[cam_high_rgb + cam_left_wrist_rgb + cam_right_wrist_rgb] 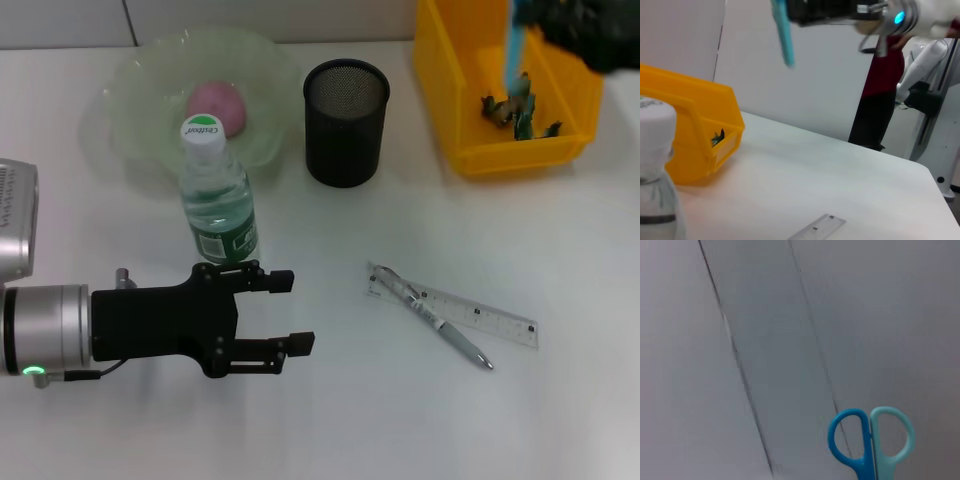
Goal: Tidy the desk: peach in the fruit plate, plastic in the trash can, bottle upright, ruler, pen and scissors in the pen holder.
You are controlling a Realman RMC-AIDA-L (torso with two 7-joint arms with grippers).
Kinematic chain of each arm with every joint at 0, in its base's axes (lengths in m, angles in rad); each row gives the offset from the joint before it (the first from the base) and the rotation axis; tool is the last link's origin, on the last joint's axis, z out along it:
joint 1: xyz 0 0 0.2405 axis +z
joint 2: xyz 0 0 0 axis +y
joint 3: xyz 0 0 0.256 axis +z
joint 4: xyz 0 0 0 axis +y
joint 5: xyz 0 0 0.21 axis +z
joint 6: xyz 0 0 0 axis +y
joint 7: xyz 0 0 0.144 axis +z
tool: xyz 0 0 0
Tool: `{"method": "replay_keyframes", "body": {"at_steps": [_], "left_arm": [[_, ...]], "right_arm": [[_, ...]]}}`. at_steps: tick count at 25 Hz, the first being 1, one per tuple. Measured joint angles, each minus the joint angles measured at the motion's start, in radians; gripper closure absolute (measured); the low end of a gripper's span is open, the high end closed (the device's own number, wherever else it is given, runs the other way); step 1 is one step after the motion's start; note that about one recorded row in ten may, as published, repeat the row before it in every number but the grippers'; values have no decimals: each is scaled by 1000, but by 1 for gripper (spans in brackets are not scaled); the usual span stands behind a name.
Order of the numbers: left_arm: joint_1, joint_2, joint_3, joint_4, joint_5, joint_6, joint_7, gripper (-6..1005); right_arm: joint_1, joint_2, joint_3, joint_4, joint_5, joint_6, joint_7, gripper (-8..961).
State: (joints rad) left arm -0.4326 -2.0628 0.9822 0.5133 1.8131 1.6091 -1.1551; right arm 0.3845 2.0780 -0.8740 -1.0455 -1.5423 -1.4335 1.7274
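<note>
Scissors (pixel 513 45), one pair, hang clenched in the right tool (pixel 560 20) above the bin (pixel 440 90), while one ruler (pixel 500 322) and one pen (pixel 440 322) lie on the counter (pixel 560 260) and the left tool (pixel 295 312) gapes beside one bottle (pixel 215 195).

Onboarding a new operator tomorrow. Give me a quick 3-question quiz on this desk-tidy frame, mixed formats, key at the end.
1. True or false: the bottle is lying on its side.
2. Multiple choice: what does the right gripper hold above the yellow bin? A) pen B) scissors C) ruler
3. Short answer: which two items lie together on the table, not yet in the pen holder?

Key
1. False. It stands upright by the fruit plate, which holds the peach; the left gripper is open just in front of it.
2. B, the scissors, blue handles pointing up.
3. The pen and the ruler, the pen lying across the ruler.
</note>
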Motion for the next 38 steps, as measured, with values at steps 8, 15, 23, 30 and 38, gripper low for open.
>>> {"method": "replay_keyframes", "body": {"at_steps": [8,15,23,30,38], "left_arm": [[-1,-2,-2,-2,-2,3,0,213],[-1,-2,-4,-5,-2,3,0,213],[2,-2,-4,-5,-2,-1,0,213],[-1,-2,-4,-2,-2,0,0,213],[4,-2,-4,1,-2,2,0,213]], "right_arm": [[324,4,63,665,181,232,-496,677],[484,13,54,830,186,422,-586,661],[498,13,41,867,178,456,-590,643],[495,13,2,874,179,458,-579,627],[466,7,-15,855,176,407,-534,379]]}}
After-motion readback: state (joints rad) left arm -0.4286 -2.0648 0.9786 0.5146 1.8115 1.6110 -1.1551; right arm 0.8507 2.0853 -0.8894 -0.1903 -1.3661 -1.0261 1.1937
